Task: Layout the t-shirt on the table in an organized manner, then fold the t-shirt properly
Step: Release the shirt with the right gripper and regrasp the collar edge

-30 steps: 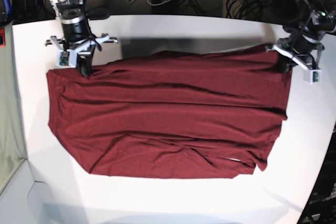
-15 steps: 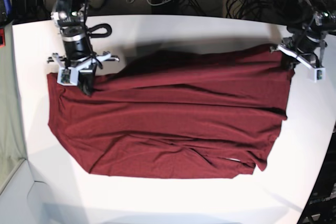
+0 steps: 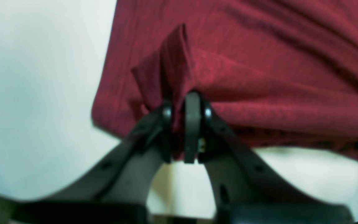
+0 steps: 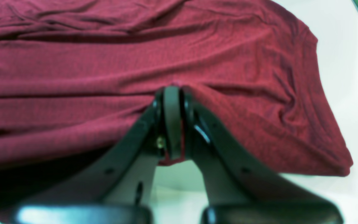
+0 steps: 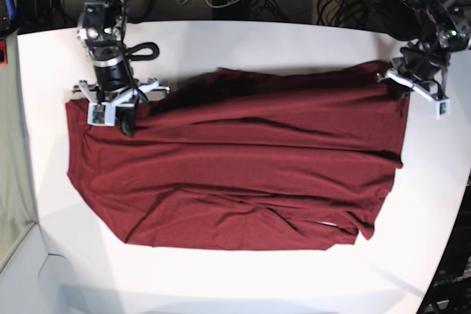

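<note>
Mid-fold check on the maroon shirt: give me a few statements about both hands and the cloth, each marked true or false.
1. The left hand is shut on a pinch of the t-shirt. True.
2. The right hand hangs open above the cloth. False: it is shut on the shirt's edge.
3. The shirt lies spread across the table. True.
4. The shirt is already folded into a small square. False: it is spread wide, with wrinkles.
5. A second cloth lies beside it. False: only the one shirt shows.

Even bright light; wrist views soft, blurred near lens.
</note>
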You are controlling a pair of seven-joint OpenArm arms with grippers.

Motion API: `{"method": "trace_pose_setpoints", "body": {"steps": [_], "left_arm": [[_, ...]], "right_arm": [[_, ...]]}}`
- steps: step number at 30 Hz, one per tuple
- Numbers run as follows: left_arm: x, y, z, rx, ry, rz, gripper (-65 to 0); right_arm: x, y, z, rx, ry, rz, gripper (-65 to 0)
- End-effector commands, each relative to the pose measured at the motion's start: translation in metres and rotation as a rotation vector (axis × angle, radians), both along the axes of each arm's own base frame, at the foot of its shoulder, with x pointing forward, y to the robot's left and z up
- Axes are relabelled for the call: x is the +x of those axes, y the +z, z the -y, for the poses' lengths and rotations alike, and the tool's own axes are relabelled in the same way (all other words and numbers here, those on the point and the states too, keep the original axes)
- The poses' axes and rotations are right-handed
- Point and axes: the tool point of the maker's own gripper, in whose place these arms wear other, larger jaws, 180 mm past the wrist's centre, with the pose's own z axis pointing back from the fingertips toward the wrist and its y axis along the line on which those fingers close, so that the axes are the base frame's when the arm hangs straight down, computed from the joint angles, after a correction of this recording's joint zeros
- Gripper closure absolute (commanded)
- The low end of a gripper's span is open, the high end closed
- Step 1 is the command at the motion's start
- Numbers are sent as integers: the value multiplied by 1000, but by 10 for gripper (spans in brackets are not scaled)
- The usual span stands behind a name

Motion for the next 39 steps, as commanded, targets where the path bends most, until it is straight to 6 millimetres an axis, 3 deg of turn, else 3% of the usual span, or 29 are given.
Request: {"method": "trace_pose_setpoints", "body": {"steps": [1, 6, 11, 17, 19, 25, 29, 32, 39], "left_arm": [[6, 8, -6, 13, 8, 28, -4], [20, 5, -9, -13, 19, 36, -5], [24, -6, -13, -37, 27, 17, -5], [20, -16, -23, -42, 38, -17, -22], [20, -19, -23, -51, 41, -26, -85], [21, -18, -21, -52, 35, -17, -452], [21, -16, -23, -52, 39, -12, -601], [16, -14, -36, -51, 86, -2, -637], [5, -12, -52, -36, 132, -10, -637]], "right_arm": [[7, 15, 1, -1, 1, 59, 0], [11, 9, 2, 0, 0, 47, 0], [8, -5, 2, 6, 0, 11, 0], [8, -6, 1, 7, 2, 8, 0], [8, -6, 1, 7, 2, 8, 0], [8, -6, 1, 7, 2, 8, 0], [8, -6, 1, 7, 2, 8, 0], [8, -6, 1, 7, 2, 8, 0], [8, -6, 1, 7, 2, 8, 0]]}}
